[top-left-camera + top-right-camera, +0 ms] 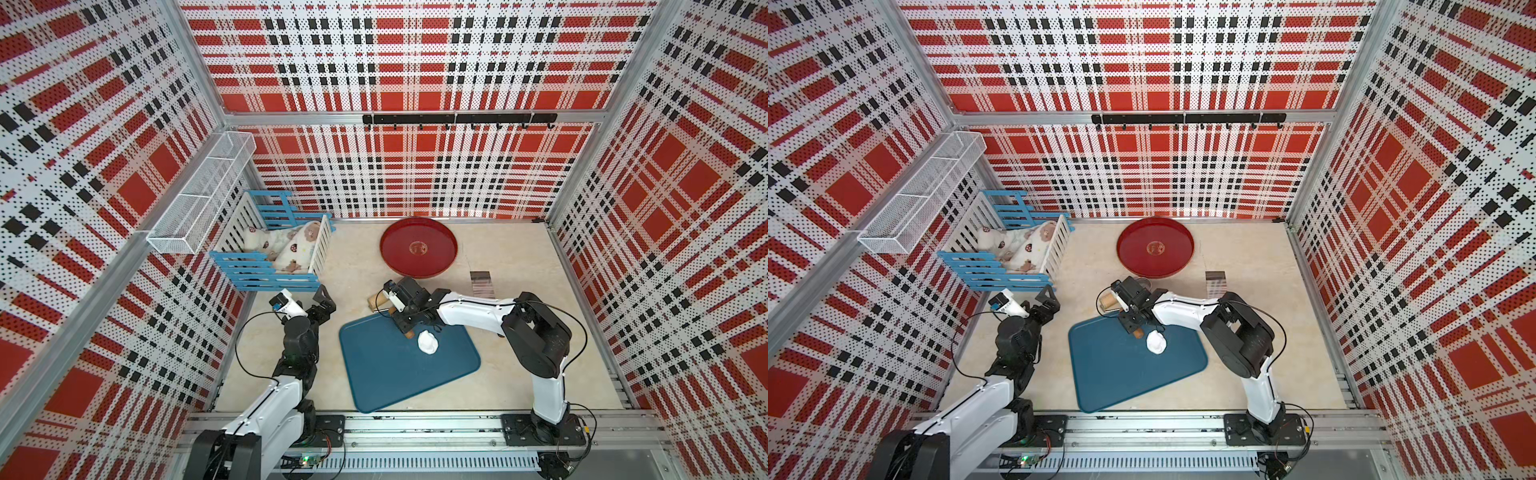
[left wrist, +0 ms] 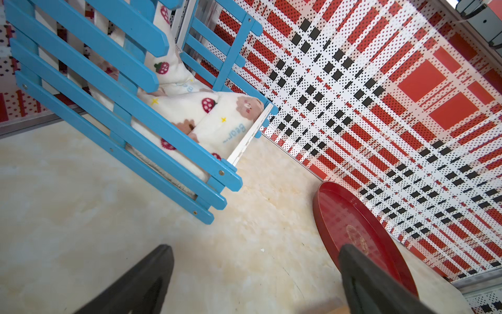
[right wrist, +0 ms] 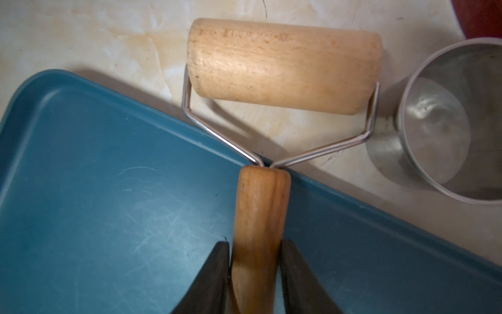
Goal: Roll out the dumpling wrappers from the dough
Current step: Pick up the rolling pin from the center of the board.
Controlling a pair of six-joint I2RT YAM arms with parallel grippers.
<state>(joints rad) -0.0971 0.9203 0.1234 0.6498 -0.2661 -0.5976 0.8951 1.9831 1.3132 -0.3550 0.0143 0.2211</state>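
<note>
Wooden and short-handled, the pastry roller (image 3: 285, 65) lies across the far edge of the teal tray (image 3: 108, 190). Its drum is over the bare counter (image 3: 95, 40) and its handle (image 3: 260, 206) reaches in over the tray rim. The right hand (image 3: 256, 244) straddles that handle, one jaw close against each side, but whether they press it or merely flank it I cannot tell. I take the step in hand to be getting hold of the roller, with no rolling begun. The dough (image 1: 428, 342) is a rough white lump on the tray near its far right corner, just beside the right hand in both top views, and no cut wrappers show anywhere. The next move seems to call for a firm grip on the handle, then carrying the drum over the rim and setting it on the lump. A loose hold could let the roller twist as it lifts. The left hand (image 2: 255, 250) hovers near the counter's left edge, spread wide and empty. The tray holds only the dough. The round metal cutter (image 3: 434, 114) beside the drum looks empty. The red round tray (image 1: 399, 257) at the counter's back edge is bare. The blue slatted crib (image 1: 266, 274) in the back left corner holds a bear-print blanket (image 1: 291, 245).
</note>
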